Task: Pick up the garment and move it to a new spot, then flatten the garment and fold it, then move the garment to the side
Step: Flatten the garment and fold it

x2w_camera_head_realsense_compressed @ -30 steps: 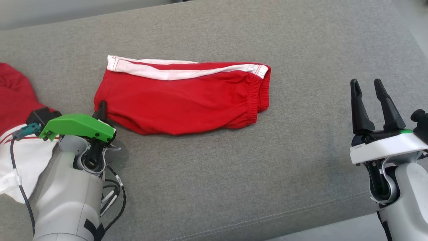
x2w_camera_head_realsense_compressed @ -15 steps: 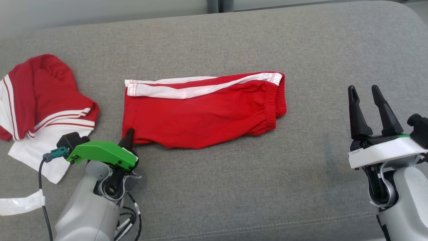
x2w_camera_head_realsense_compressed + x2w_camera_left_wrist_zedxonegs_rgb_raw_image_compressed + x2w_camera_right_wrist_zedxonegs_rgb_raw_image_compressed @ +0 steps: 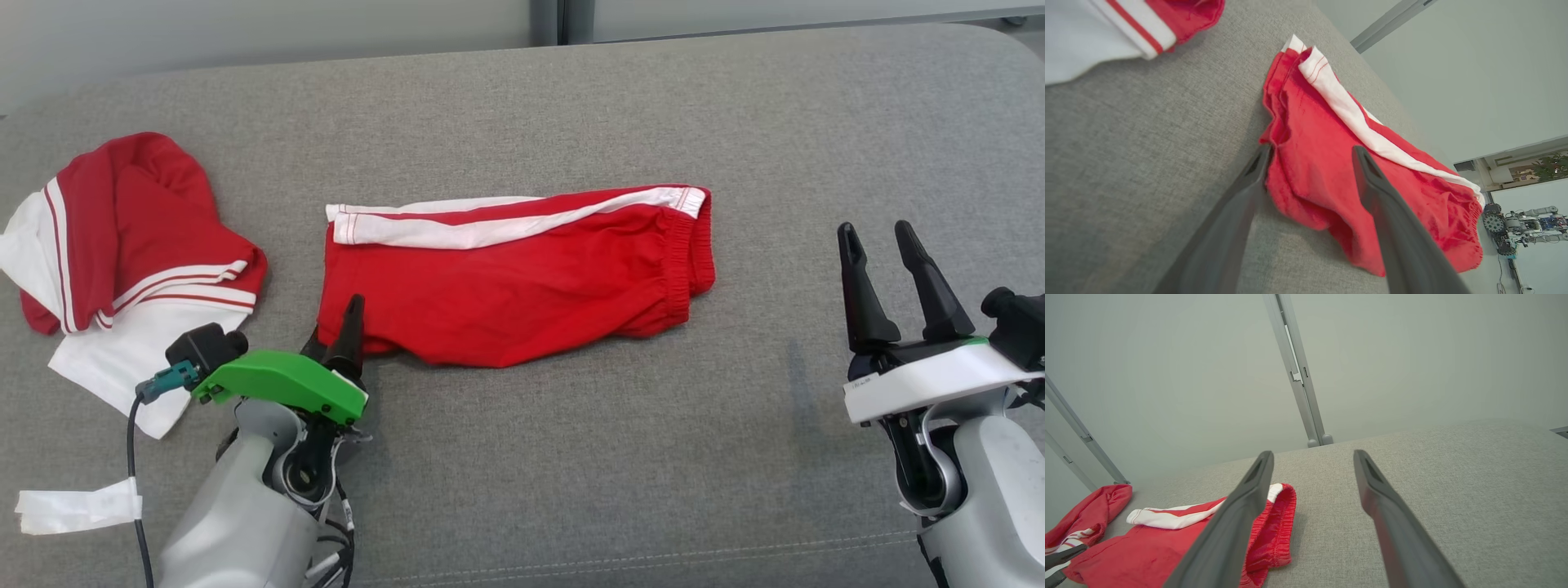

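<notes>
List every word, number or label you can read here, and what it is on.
Print on the white band below the right jaws: too small to read.
White cable tag: too blurred to read.
Red shorts: no writing.

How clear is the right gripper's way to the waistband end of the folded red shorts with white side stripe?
Probably clear, yes: the right gripper stands open, apart from the red shorts, with bare grey fabric cushion between them.

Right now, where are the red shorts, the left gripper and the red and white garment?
red shorts (image 3: 522, 294), head view, middle of the red cloth.
left gripper (image 3: 1311, 149), left wrist view, midway between its fingertips.
red and white garment (image 3: 147, 212), head view, red upper part.
</notes>
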{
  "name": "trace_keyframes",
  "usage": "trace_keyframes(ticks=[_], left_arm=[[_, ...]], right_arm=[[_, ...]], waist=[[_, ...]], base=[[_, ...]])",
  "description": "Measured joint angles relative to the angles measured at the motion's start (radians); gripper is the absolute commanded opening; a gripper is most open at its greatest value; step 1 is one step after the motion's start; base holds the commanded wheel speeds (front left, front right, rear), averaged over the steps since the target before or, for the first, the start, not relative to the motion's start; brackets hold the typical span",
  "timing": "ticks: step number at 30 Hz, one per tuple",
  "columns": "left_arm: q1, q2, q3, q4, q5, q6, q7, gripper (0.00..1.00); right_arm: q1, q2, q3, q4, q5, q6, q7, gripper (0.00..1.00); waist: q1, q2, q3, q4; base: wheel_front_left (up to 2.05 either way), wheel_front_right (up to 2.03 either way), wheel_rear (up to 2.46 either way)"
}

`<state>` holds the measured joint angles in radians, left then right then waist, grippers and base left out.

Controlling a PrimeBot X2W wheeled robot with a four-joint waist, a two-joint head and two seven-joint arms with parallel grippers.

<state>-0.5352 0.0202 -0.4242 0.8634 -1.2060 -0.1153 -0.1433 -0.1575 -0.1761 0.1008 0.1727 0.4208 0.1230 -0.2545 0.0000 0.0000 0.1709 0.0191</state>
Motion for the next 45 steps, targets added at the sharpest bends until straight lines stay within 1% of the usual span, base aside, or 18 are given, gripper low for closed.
trace_keyframes(ticks=[4,9,12,16,20,22,25,27,30,33,39,45], left_arm=[[0.0,0.001,-0.029,-0.005,0.106,0.004,-0.072,1.0],[-0.001,0.006,-0.082,-0.019,0.212,0.032,-0.089,1.0],[-0.006,0.037,-0.125,-0.038,0.299,0.046,-0.103,1.0],[-0.014,0.083,-0.154,-0.077,0.387,0.064,-0.109,1.0],[-0.04,0.087,-0.181,-0.136,0.463,0.068,-0.109,1.0],[-0.043,0.088,-0.18,-0.156,0.478,0.069,-0.108,1.0],[-0.046,0.095,-0.149,-0.225,0.509,0.083,-0.108,1.0],[-0.045,0.117,-0.114,-0.278,0.551,0.1,-0.108,1.0],[-0.04,0.128,-0.095,-0.319,0.577,0.114,-0.108,1.0],[-0.027,0.142,-0.083,-0.365,0.619,0.125,-0.108,1.0],[0.02,0.162,-0.036,-0.439,0.649,0.152,-0.108,1.0],[0.071,0.167,0.002,-0.497,0.666,0.16,-0.108,1.0]], right_arm=[[0.003,-0.01,-0.004,0.001,-0.001,0.0,0.0,1.0],[0.02,-0.017,-0.035,-0.005,-0.001,0.0,0.0,1.0],[0.04,-0.022,-0.056,-0.009,-0.001,0.0,0.0,1.0],[0.065,-0.024,-0.072,-0.02,-0.001,0.0,0.0,1.0],[0.092,-0.032,-0.091,-0.026,-0.002,0.0,0.0,1.0],[0.097,-0.033,-0.091,-0.028,-0.003,0.0,0.0,1.0],[0.103,-0.033,-0.087,-0.034,-0.009,0.0,0.0,1.0],[0.103,-0.03,-0.076,-0.039,-0.01,0.0,0.0,1.0],[0.103,-0.03,-0.071,-0.043,-0.017,0.0,0.0,1.0],[0.102,-0.025,-0.057,-0.046,-0.022,0.0,0.0,1.0],[0.087,-0.019,-0.044,-0.06,-0.033,0.0,0.0,1.0],[0.061,-0.015,-0.034,-0.058,-0.043,0.0,0.0,1.0]], waist=[[0.0,0.0,-0.003,0.01],[0.0,0.0,-0.009,0.035],[0.0,0.0,-0.012,0.056],[0.0,0.0,-0.016,0.087],[0.0,0.0,-0.02,0.123],[0.0,0.0,-0.021,0.132],[0.0,0.0,-0.023,0.156],[0.0,0.0,-0.025,0.171],[0.0,0.0,-0.027,0.174],[0.0,0.0,-0.025,0.166],[0.0,0.0,-0.014,0.14],[0.0,0.0,-0.013,0.102]], base=[[0.0,0.0,0.0],[0.0,0.0,0.0],[0.0,0.0,0.0],[0.0,0.0,0.0],[0.0,0.0,0.0],[0.0,0.0,0.0],[0.0,0.0,0.0],[0.0,0.0,0.0],[0.0,0.0,0.0],[0.0,0.0,0.0],[0.0,0.0,0.0],[0.0,0.0,0.0]])
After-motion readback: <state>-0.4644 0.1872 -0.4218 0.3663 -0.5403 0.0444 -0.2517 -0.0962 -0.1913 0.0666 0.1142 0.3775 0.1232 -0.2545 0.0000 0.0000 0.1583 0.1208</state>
